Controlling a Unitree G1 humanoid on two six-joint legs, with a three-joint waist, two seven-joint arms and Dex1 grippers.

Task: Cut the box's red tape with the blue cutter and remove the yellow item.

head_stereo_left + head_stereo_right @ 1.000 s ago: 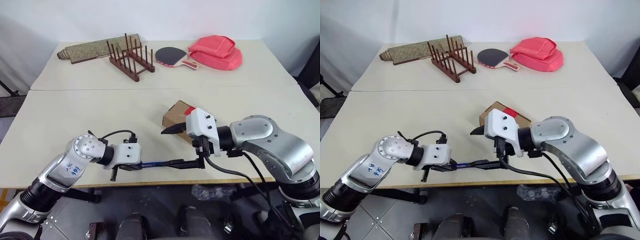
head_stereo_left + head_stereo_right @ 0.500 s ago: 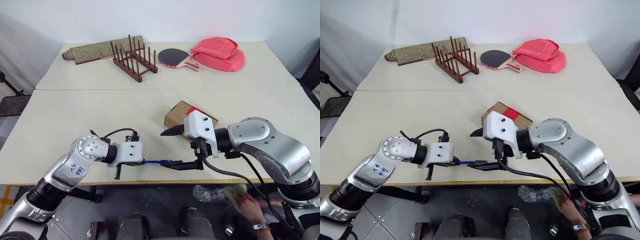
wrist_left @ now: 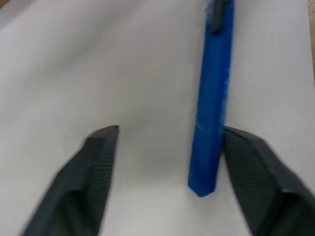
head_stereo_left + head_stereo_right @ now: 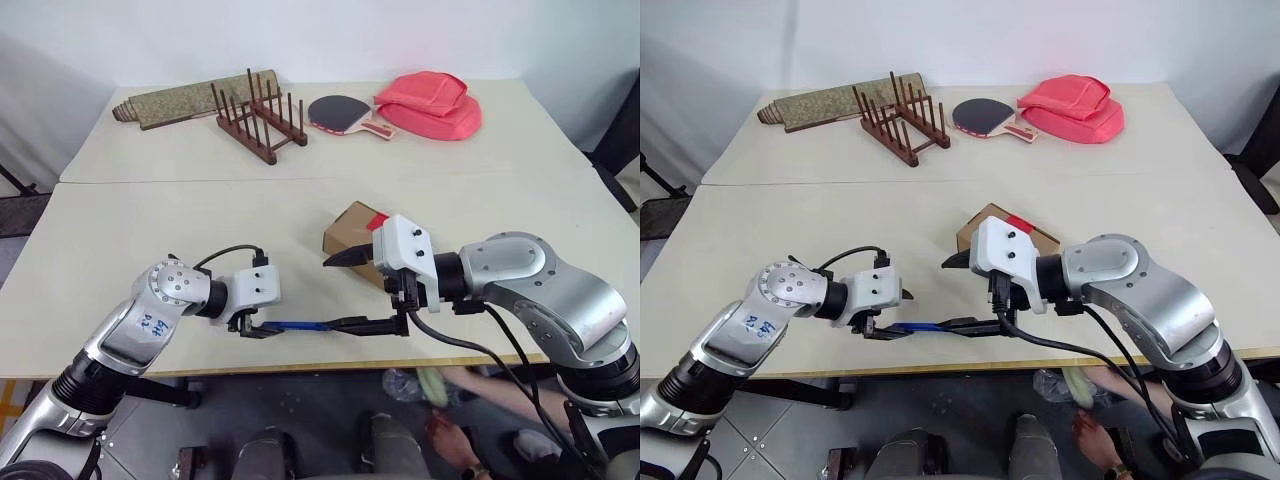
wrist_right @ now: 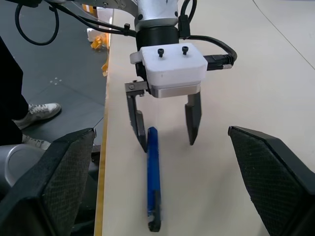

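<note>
I find my left hand (image 4: 262, 328) spread, its fingers astride the near end of the cutter (image 4: 300, 325), which lies flat on the worktop (image 4: 150, 230) close to the near edge at about 6 o'clock. One finger sits just beside the blue body; I judge nothing is gripped. My right hand (image 4: 352, 290) is spread wide, hovering at the cutter's dark tip. I judge the step in hand is picking the cutter up: the left hand should close squarely on the body, tip clear, before lifting. The box (image 4: 350, 232) with its tape (image 4: 378, 220) sits just beyond my right hand, near centre. At 12 o'clock, far back, stand a rack (image 4: 260, 122), a paddle (image 4: 340, 112) and a red bag (image 4: 430, 103); a rolled mat (image 4: 185, 98) lies at 11 o'clock. A person (image 4: 470, 400) reaches under the worktop's near edge.
</note>
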